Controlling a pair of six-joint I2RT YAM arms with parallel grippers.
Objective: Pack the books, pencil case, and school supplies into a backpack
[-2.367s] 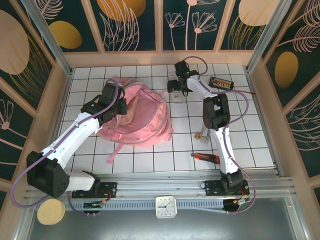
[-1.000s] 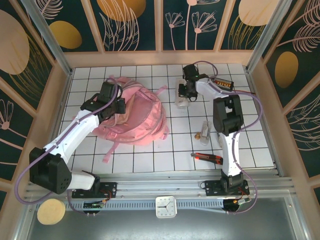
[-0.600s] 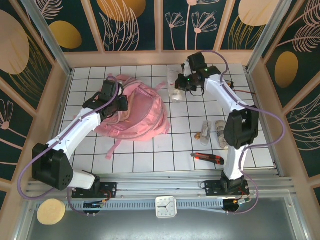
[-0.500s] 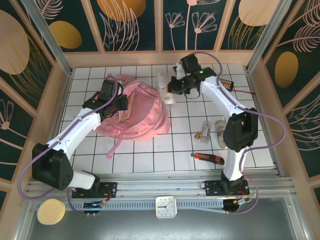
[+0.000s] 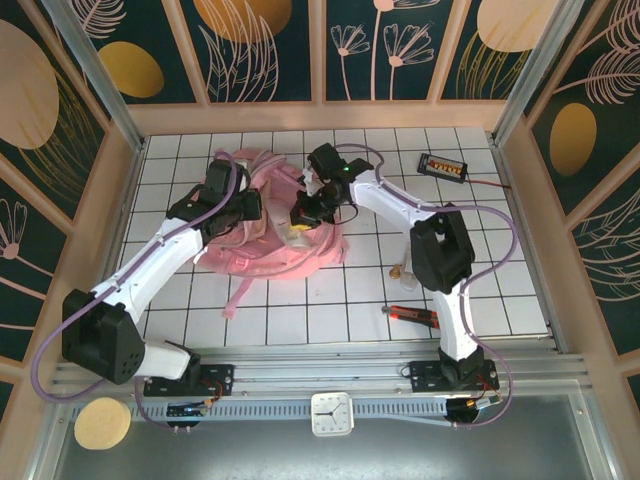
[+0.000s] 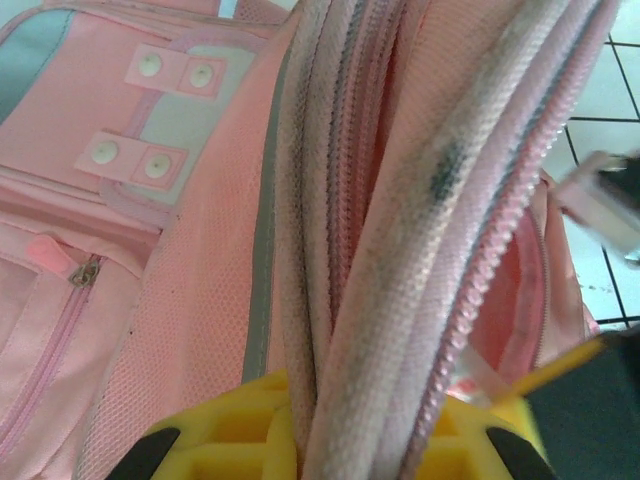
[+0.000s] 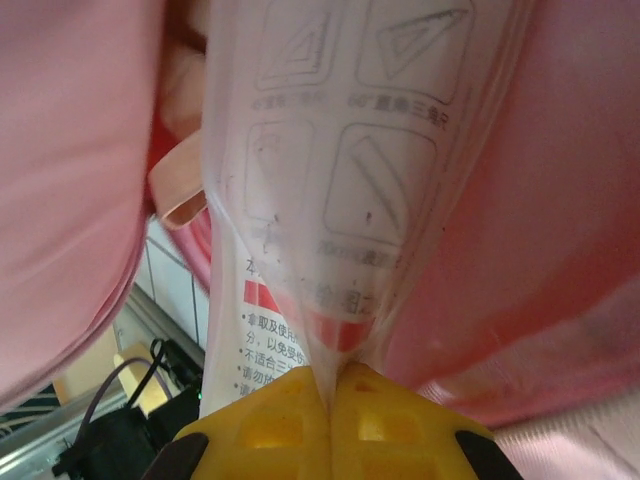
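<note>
Right claw [image 7: 330, 385] pinches the sealed edge of a ruler-set packet [image 7: 330, 180]: light, floppy, slick, best held there. My left claw [image 6: 360, 440] is clamped on the backpack [image 6: 200, 300] zipper rim, I think.

The school supplies [image 7: 330, 200] bear Chinese print and triangle diagrams.

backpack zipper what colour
The zipper is pink, with grey smudges alongside; the left wrist view shows it best.
</note>
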